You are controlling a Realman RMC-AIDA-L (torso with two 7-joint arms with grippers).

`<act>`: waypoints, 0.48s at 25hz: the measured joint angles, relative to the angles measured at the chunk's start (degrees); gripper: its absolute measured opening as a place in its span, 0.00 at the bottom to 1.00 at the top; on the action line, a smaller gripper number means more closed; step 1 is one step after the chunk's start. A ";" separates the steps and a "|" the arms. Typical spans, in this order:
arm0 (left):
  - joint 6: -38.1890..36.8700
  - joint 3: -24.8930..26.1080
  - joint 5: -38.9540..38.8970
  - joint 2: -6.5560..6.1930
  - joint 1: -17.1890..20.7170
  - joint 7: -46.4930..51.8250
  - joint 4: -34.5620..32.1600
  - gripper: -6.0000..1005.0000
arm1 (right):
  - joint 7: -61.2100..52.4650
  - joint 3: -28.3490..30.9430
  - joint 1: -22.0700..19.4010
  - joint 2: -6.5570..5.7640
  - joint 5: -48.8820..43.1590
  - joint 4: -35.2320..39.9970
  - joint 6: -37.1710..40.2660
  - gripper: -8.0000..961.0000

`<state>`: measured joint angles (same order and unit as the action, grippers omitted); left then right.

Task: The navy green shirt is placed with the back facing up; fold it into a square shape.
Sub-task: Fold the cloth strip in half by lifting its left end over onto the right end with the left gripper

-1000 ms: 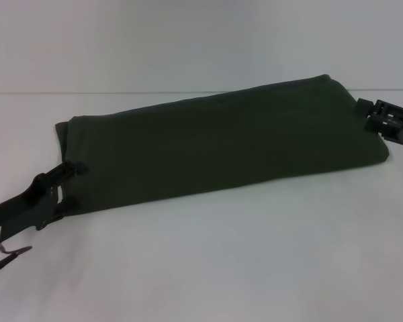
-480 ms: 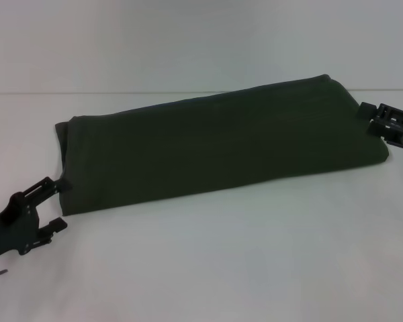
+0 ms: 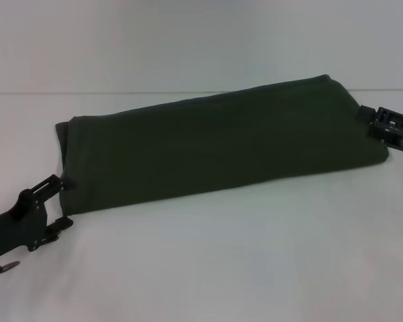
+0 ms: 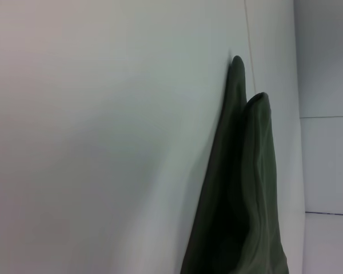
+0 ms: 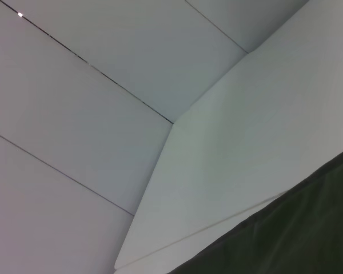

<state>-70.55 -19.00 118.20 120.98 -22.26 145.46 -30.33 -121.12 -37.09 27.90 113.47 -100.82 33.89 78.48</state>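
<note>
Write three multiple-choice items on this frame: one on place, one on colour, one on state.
1. Where is the left end effector?
A. at the shirt's near-left corner
B. above the shirt's middle
C. at the table's far edge

2. What colour is the shirt?
A. red
B. dark olive green
C. white

3. How does the shirt lie?
A. spread out with sleeves wide
B. crumpled in a ball
C. folded into a long band

Key: 1 A, the fingers flank that corner; 2 B, dark green on the white table; 3 C, one long strip, no sleeves visible.
</note>
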 joint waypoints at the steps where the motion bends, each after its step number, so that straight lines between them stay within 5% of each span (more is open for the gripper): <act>1: 0.12 -0.01 -0.02 -0.01 -0.16 0.01 0.13 0.93 | 0.00 0.00 -0.05 0.00 0.01 -0.21 0.00 0.89; 12: 1.10 -0.34 0.12 -0.13 -1.08 1.49 0.52 0.93 | 0.01 0.30 -0.20 -0.27 0.19 -0.59 -0.14 0.89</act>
<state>-69.46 -19.34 118.32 120.86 -23.34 146.95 -29.82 -121.11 -36.78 27.71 113.19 -100.63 33.31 78.34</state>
